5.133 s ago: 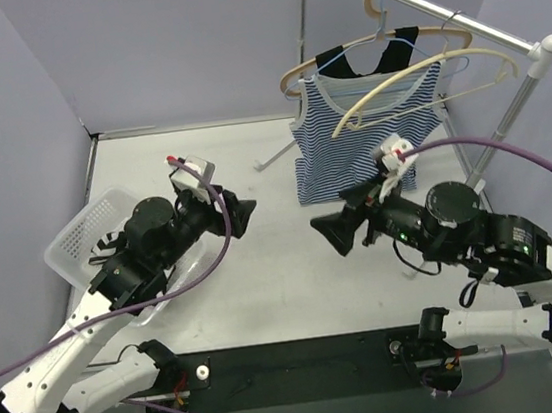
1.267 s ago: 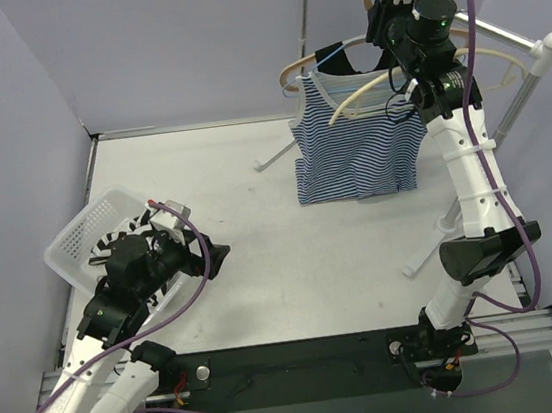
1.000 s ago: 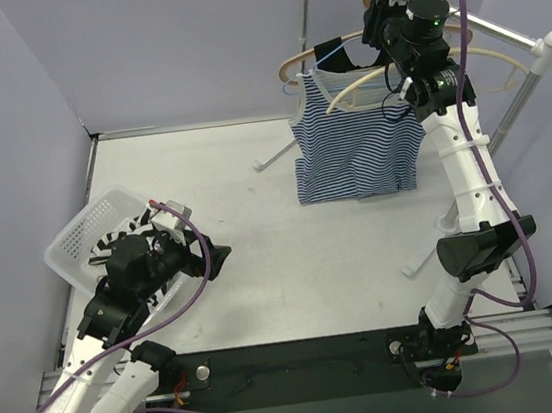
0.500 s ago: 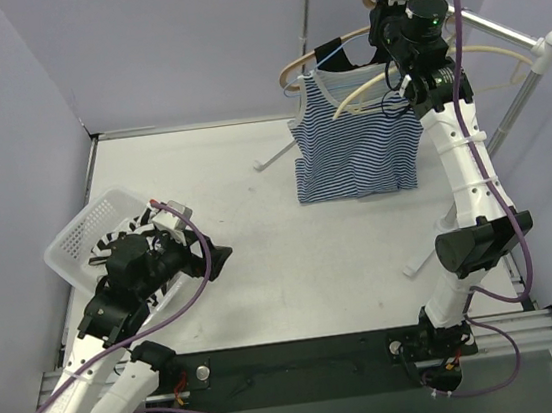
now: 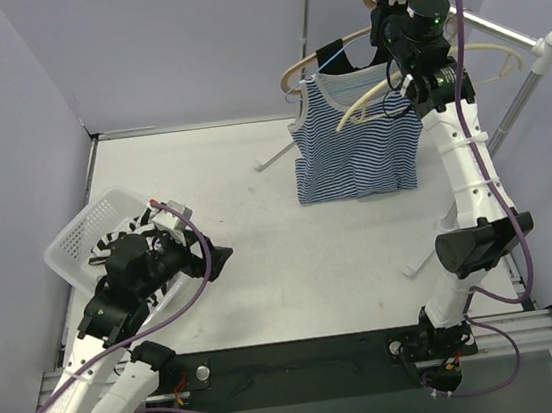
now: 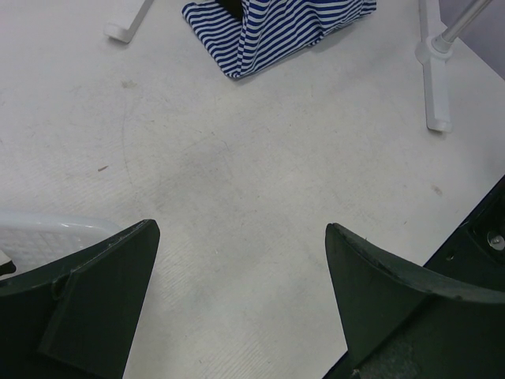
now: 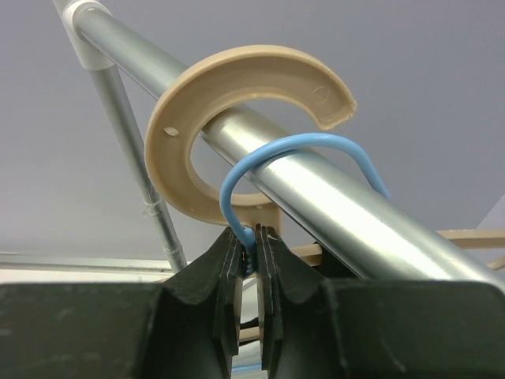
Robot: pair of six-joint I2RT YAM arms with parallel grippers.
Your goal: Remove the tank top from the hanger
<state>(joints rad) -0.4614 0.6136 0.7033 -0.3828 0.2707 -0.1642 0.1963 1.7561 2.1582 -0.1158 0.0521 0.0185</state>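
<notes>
nearest us, the left arm point(image 5: 100, 329) lies low over the near left of the bench point(image 5: 257, 219). the left fingers point(image 5: 221, 261) are spread wide and hold nothing; in the left wrist view we see only bare bench in the gap between them. just beside that arm sits a white basket point(image 5: 76, 234) with a black-and-white striped cloth point(image 5: 128, 233) in it. a bit of the basket's rim shows at the lower left of the wrist view. further out, past open bench, a white rack foot point(image 6: 435, 87) rests on the surface. the top point(image 5: 354, 141), blue and white striped with dark straps, hangs at the far right under the rail point(image 5: 481, 28), and its hem reaches down to the bench. in the left wrist view the hem point(image 6: 276, 28) shows bunched on the surface. around its shoulders we see a blue hanger point(image 5: 336, 53) and tan hangers point(image 5: 420, 68), and we cannot tell which of them carries it. the right arm point(image 5: 462, 163) stands stretched up from its base to the rail. the right fingers point(image 7: 251, 251) are pressed together on the neck of the blue hook point(image 7: 296, 150), pinching the wire just below where it curves over the rail. behind it a broad tan hook point(image 7: 237, 83) also sits over the same silver rail, touching or nearly touching the blue one. beyond them a thin upright post point(image 7: 134, 150) drops from the rail's white end fitting against the plain grey wall.
</notes>
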